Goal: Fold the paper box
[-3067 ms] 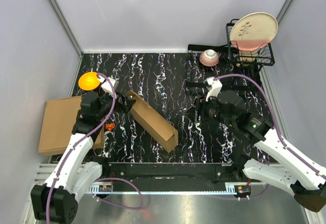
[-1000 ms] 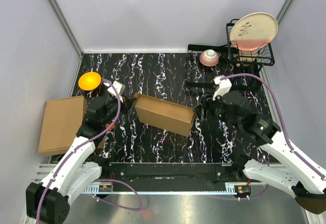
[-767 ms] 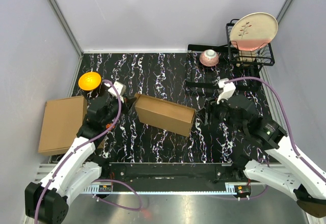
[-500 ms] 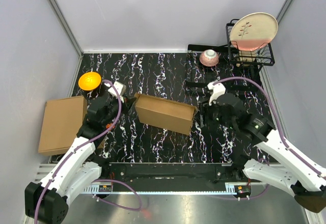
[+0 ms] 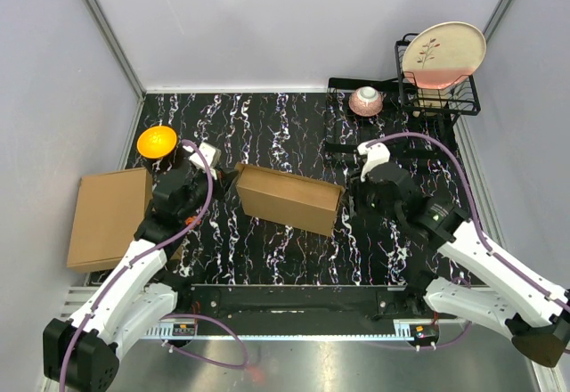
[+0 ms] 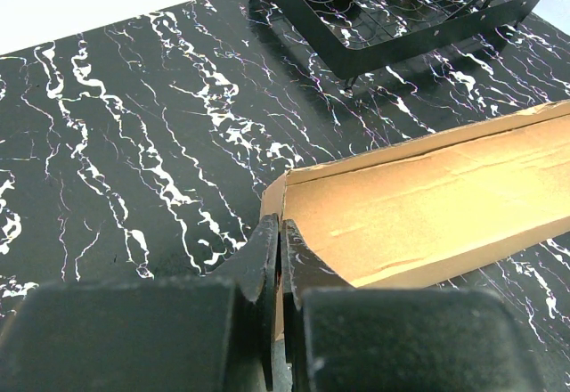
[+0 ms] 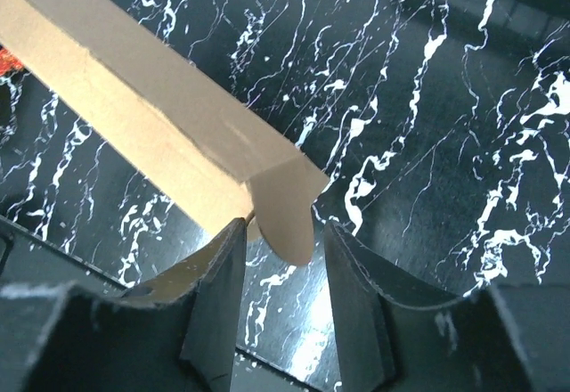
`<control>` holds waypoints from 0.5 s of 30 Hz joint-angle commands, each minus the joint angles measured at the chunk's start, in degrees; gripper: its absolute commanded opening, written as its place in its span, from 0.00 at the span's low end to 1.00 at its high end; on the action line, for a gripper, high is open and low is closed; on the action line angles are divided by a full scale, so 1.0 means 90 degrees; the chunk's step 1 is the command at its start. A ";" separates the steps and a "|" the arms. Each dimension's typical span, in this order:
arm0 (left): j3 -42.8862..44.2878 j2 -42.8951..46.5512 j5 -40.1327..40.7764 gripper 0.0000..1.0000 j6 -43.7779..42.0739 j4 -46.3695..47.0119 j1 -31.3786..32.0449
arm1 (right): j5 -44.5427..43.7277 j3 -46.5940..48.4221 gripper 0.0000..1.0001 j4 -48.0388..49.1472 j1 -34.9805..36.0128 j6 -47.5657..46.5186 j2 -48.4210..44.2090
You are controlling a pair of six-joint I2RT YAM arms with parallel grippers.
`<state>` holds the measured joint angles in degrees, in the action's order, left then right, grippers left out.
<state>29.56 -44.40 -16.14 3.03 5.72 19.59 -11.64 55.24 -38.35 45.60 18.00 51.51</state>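
- Right gripper (image 7: 283, 228) has shifted left since a second ago, up to the right end of the paper box (image 5: 289, 198). Its jaws are narrower but apart, straddling a rounded end tab (image 7: 287, 198) with thin gaps either side.
- Box has swung from diagonal to lying across the middle of the table (image 5: 267, 120).
- Left gripper (image 6: 274, 228) is clamped tight on the box's left end wall.
- From above, the fingertips are in view at both box ends, and the left arm covers part of the cardboard stack (image 5: 105, 218).

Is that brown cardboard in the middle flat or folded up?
Folded up: the paper box stands as a long box with raised walls; the left wrist view shows its open inside.
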 commanded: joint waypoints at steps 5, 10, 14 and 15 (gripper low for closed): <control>0.0231 0.0031 0.0153 0.00 -0.0024 -0.0176 0.0059 | -0.0465 -0.0015 0.28 0.0579 0.0021 -0.0164 0.0341; 0.0260 0.0051 0.0250 0.00 0.0054 -0.0196 0.0244 | -0.0582 0.0121 0.17 0.0608 0.0021 0.0051 0.0449; 0.0319 0.0061 0.0465 0.00 0.0074 -0.0264 0.0508 | -0.0815 0.0209 0.10 0.0618 0.0021 0.0226 0.0527; 0.0338 0.0061 0.0514 0.00 0.0074 -0.0283 0.0566 | -0.0884 0.0219 0.09 0.0618 0.0021 0.0275 0.0546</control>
<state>30.00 -44.36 -13.56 3.09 5.13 22.55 -15.86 55.02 -34.81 45.60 18.17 55.77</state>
